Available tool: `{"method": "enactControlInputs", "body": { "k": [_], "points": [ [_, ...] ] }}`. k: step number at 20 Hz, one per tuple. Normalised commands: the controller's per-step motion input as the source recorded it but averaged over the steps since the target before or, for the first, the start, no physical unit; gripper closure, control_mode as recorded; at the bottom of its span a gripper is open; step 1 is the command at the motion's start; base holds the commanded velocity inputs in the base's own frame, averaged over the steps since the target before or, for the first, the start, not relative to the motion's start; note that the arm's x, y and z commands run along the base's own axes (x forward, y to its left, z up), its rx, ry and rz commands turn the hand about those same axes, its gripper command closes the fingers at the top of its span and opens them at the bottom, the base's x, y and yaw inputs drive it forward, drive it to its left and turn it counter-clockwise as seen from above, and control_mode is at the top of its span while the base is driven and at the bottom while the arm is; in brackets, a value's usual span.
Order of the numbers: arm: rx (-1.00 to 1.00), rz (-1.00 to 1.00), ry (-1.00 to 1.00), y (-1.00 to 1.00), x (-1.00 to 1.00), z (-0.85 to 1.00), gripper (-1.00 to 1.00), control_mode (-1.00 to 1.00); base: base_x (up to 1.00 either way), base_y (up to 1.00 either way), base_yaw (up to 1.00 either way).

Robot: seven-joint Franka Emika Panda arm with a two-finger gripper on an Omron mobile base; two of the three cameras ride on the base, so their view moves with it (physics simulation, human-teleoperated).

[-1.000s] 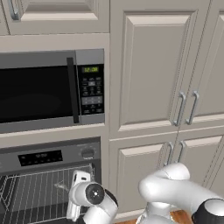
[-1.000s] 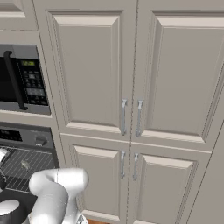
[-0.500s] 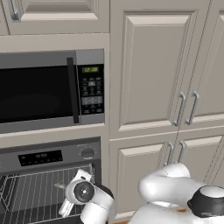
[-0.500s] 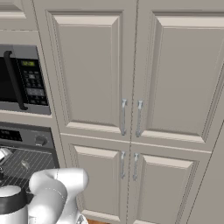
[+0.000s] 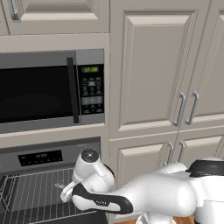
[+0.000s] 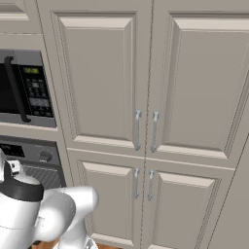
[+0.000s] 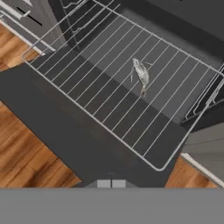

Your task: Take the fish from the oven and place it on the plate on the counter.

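Fish: lay on your pulled-out oven rack, upper centre of hand view, long axis near vertical.
End effector: was closed, empty.

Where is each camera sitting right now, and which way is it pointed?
Left base view: behind the arm's left, facing the microwave, oven and cabinets; white arm across the bottom.
Right base view: behind its right, facing the cabinet doors; arm at lower left.
Hand view: on the hand, looking down at the fish on the wire rack; shut gripper at bottom.
Both base views share microwave and oven.
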Motion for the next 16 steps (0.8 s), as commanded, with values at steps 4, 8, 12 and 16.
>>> {"method": "enactControlInputs", "body": {
  "k": [4, 8, 12, 16],
  "points": [
    [0.13, -0.22, 0.02, -0.15, 0.00, -0.34, 1.00, -1.00, 0.00, 0.00, 0.00],
    [0.01, -0.18, 0.00, 0.04, 0.00, -0.17, -1.00, -1.00, 0.00, 0.00, 0.00],
    [0.00, -0.20, 0.00, 0.05, 0.21, -0.09, -1.00, -1.00, 0.00, 0.00, 0.00],
    [0.00, -0.19, 0.00, 0.13, 0.47, -0.16, -1.00, -1.00, 0.00, 0.00, 0.00]
  ]
}}
